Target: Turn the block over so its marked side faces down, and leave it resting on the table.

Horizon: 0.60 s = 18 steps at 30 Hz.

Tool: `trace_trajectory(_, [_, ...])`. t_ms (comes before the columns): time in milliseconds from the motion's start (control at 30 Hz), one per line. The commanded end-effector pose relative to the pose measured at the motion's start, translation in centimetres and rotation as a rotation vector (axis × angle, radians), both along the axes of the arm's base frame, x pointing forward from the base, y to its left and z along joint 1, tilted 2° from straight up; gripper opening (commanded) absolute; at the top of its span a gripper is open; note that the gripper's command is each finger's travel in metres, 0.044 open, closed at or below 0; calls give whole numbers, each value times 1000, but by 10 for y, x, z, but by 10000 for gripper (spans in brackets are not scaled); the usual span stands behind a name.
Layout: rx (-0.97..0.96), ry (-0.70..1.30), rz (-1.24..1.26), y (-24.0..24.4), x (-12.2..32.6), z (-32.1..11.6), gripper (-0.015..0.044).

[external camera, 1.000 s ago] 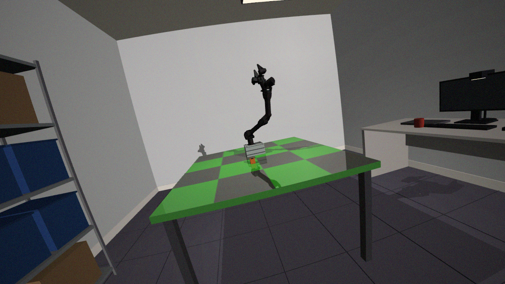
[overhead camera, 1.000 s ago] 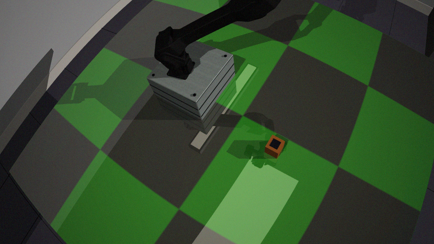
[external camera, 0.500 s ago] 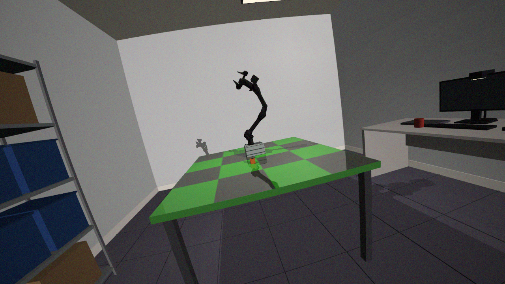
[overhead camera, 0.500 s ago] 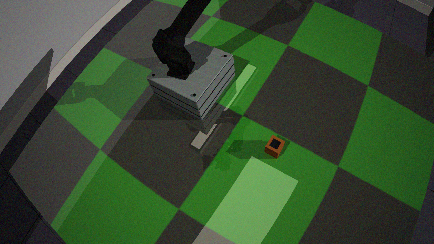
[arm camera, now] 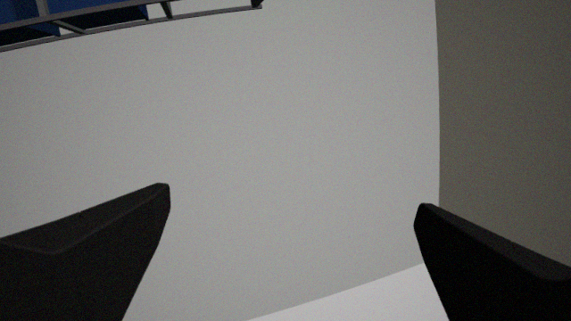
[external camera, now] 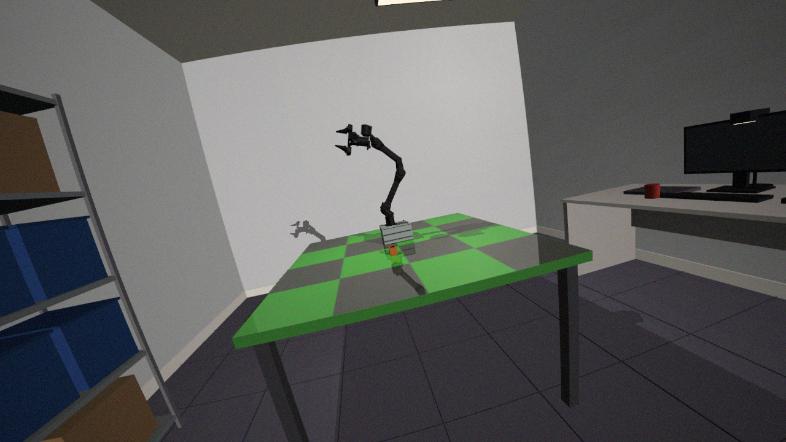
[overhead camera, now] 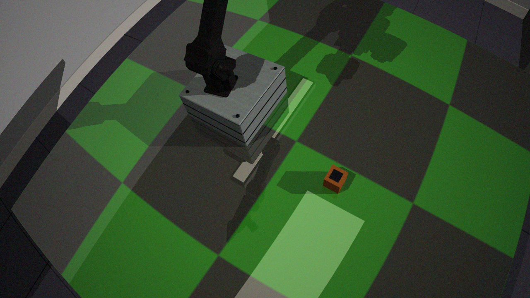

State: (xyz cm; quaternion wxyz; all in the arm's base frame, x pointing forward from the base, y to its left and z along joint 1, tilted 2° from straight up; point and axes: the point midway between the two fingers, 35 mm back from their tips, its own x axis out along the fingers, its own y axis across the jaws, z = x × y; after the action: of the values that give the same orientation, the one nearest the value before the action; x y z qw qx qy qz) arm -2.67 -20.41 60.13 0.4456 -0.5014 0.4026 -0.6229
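Observation:
A small orange block (overhead camera: pixel 335 178) (external camera: pixel 393 250) rests on the green and dark checkered table (overhead camera: pixel 370 96) (external camera: pixel 494 263). Its dark square mark faces up in the top view. In the exterior view it stands in front of the arm's grey base. My gripper (external camera: pixel 337 140) (arm camera: pixel 296 206) is open and empty, high above the table in the exterior view, with its fingers pointing left. In the wrist view both fingers stand wide apart with only walls and part of the shelf between and behind them. The gripper is outside the top view, and the block is not seen in the wrist view.
The arm's stacked grey base (overhead camera: pixel 255 92) (external camera: pixel 396 233) stands on the table behind the block. A pale flat strip (overhead camera: pixel 243 173) lies by the base. A shelf (external camera: pixel 99 236) with blue bins stands at the left, and a desk (external camera: pixel 604 202) with a red cup (external camera: pixel 652 191) at the right.

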Motion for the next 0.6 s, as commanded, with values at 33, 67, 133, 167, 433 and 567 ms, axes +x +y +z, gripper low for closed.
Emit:
trace_trajectory(33, [95,-96,126,-37,19,-27,440])
trace_trajectory(67, [121,-116,147,-45,23,-34,440])
trace_trajectory(133, [188,-160,196,-64,35,-52,440])
trace_trajectory(167, [224,-181,220,-73,42,-62,440])
trace_trajectory(433, [531,-302,383,-125,117,-148,440])
trace_trajectory(567, [634,-317,452,-129,149,-177,440])
